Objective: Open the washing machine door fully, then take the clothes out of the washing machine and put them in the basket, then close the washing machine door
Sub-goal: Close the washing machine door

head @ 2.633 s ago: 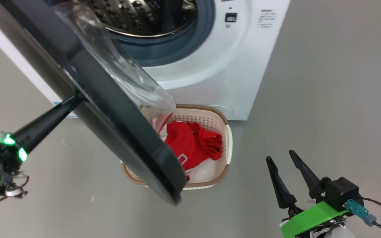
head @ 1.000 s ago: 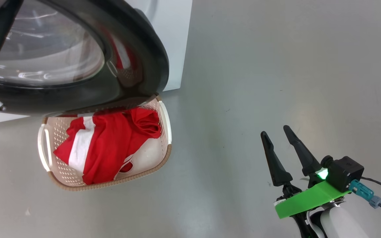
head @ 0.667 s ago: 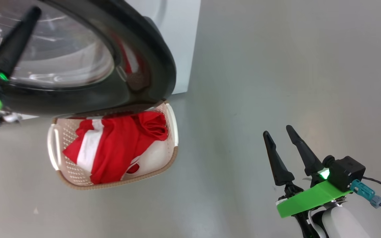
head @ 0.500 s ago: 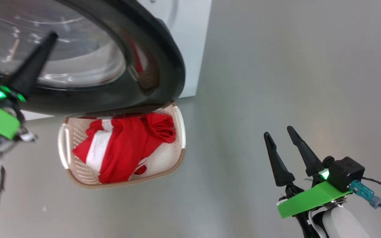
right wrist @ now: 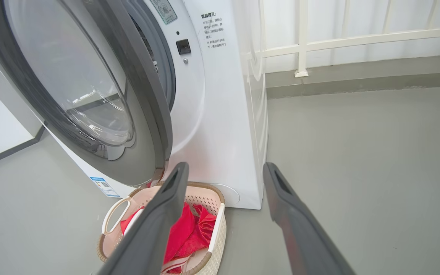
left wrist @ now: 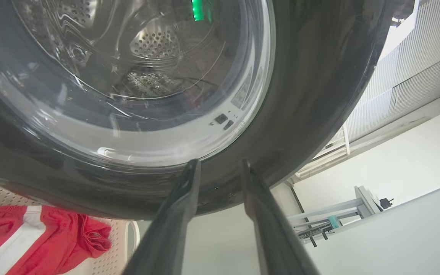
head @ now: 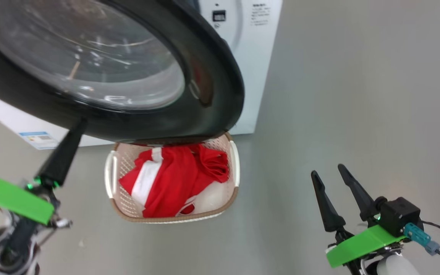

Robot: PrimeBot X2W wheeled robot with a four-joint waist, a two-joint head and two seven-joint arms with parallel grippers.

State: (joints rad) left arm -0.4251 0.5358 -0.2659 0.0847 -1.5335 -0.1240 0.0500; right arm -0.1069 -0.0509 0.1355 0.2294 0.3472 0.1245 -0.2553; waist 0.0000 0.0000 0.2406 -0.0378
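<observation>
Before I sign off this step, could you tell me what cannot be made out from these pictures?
- Head view: the far end of the basket and clothes lies under the rim of the washing machine door.
- Left wrist view: reflections on the door glass muddle the drum.
- Left wrist view: whether the left gripper touches the door rim.
- Head view: print on the washing machine is too small.
</observation>
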